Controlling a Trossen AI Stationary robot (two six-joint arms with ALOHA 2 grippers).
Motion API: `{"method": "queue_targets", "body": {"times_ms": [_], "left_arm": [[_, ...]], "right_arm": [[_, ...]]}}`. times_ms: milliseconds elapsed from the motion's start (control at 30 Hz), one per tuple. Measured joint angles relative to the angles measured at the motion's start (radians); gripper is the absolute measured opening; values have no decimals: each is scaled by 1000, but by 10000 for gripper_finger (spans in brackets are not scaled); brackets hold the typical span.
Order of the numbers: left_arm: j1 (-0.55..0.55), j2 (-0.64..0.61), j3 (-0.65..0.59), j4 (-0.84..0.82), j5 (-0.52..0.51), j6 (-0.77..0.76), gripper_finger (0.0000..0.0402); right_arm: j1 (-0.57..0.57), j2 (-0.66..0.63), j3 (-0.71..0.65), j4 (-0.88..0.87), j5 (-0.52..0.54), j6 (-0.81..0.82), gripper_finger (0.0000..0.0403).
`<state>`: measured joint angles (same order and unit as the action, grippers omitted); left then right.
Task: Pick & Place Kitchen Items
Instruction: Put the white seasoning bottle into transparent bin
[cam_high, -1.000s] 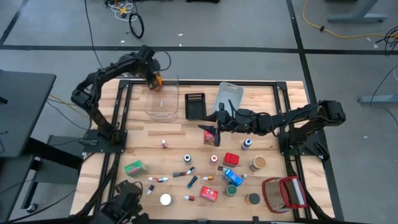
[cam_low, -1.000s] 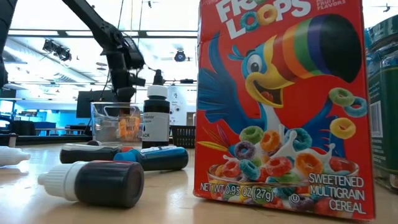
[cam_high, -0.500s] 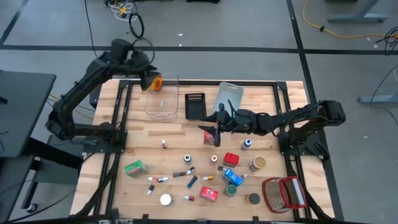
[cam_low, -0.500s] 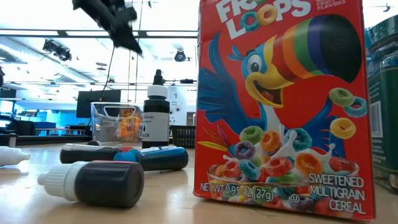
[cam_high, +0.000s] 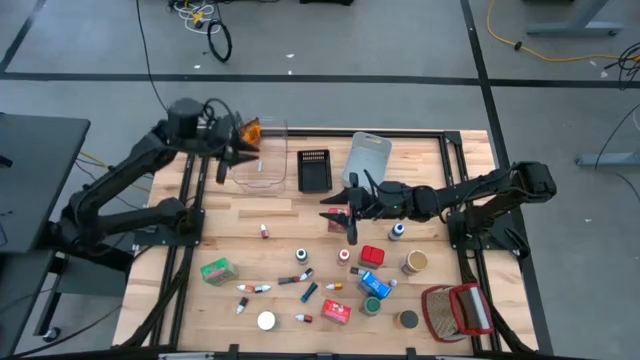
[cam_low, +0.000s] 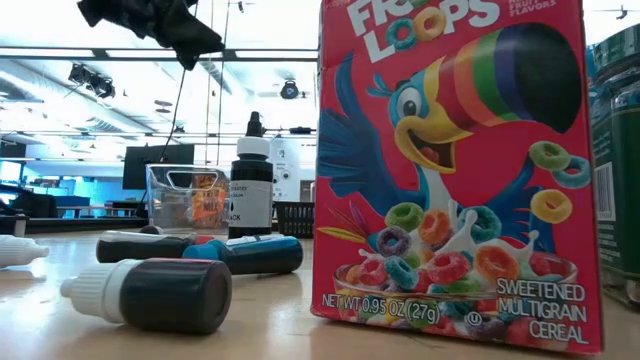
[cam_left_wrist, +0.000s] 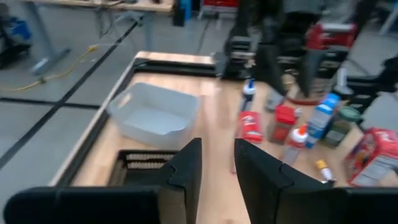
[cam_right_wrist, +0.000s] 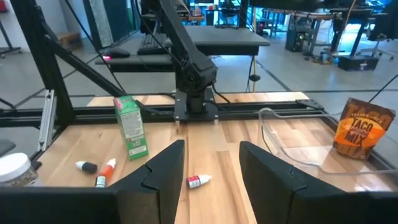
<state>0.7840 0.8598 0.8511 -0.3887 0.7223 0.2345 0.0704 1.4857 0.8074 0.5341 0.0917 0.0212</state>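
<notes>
My left gripper (cam_high: 228, 155) (cam_left_wrist: 217, 168) is open and empty, raised beside the left wall of the clear bin (cam_high: 262, 160); it shows high up in the low view (cam_low: 185, 40). An orange packet (cam_high: 250, 128) (cam_right_wrist: 357, 130) leans in the bin's far left corner. My right gripper (cam_high: 340, 212) (cam_right_wrist: 211, 165) is open and empty at the table's middle, pointing toward the left edge, over a small red box (cam_high: 336, 222) (cam_left_wrist: 250, 126). Several small groceries lie on the near half: a green box (cam_high: 217, 270), a red can (cam_high: 372, 256), a blue box (cam_high: 375, 285), tubes (cam_high: 255, 288).
A black bin (cam_high: 316, 170) and a grey-blue bin (cam_high: 368, 160) stand at the far middle. A red-and-white wire basket (cam_high: 455, 312) sits at the near right. A red cereal box (cam_low: 450, 170) and a dark bottle (cam_low: 250, 195) stand close to the low camera.
My left gripper has risen from over the clear bin, turning to point toward the right. The orange packet stays in the bin's far left corner.
</notes>
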Motion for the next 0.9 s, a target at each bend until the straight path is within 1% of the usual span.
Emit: {"method": "queue_targets", "body": {"times_ms": [133, 300, 500, 567, 633, 767, 900], "left_arm": [[-103, -33, -89, 66, -3, -72, 96], [-249, -38, -124, 64, -15, -120, 90], [-459, -38, -124, 67, -132, -115, 84], [-521, -38, -124, 65, -154, -102, 82], [-575, -38, -124, 62, -138, -103, 82], [-685, -32, -124, 76, -63, -97, 82], [-786, -12, -124, 117, -72, -102, 82]], "right_arm": [[0, 0, 0, -6, -1, 0, 165], [0, 0, 0, -6, -4, -3, 165], [0, 0, 0, -6, -4, -3, 165], [0, 0, 0, -7, -4, -3, 165], [0, 0, 0, -8, -4, -3, 165], [0, 0, 0, -17, -4, -3, 165], [0, 0, 0, -22, -4, 16, 165]]}}
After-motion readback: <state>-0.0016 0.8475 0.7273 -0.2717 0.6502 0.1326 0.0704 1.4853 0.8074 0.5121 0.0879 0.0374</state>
